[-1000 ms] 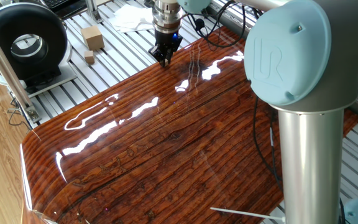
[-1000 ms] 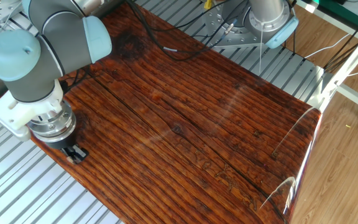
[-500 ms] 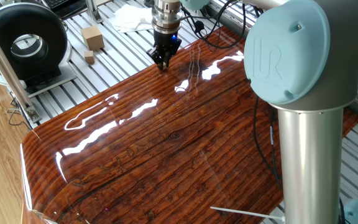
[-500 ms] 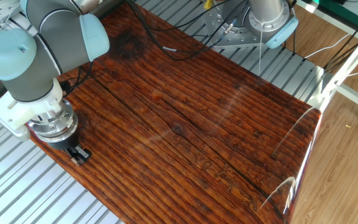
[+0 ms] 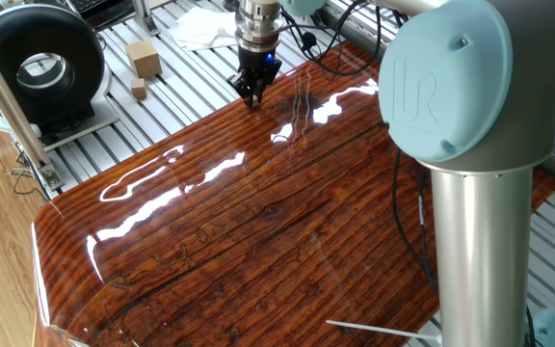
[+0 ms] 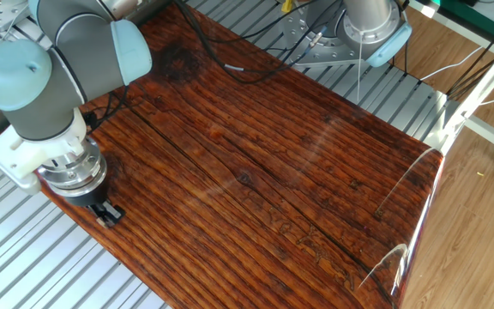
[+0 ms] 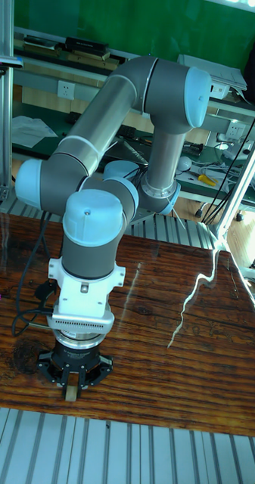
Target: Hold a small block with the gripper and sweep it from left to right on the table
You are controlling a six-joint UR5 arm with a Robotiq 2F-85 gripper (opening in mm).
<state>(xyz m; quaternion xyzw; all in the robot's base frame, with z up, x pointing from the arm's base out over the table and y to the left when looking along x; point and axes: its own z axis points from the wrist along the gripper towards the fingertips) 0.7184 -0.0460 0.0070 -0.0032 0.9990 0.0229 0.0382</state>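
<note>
My gripper points straight down at the edge of the table, shut on the small block, a tan sliver between the black fingers. In one fixed view the gripper stands at the board's far edge; in the other fixed view the gripper is at the near-left edge of the table. The block's lower end sits at or just above the wood; whether it touches I cannot tell.
On the grey slatted base beyond the board lie a big tan block and a small tan cube. A black round device stands at the left. My arm's large joint blocks the right. Cables trail over the board.
The gripper with the block has shifted a short way along the board's edge over the last second, and has hardly moved in the last half second.
</note>
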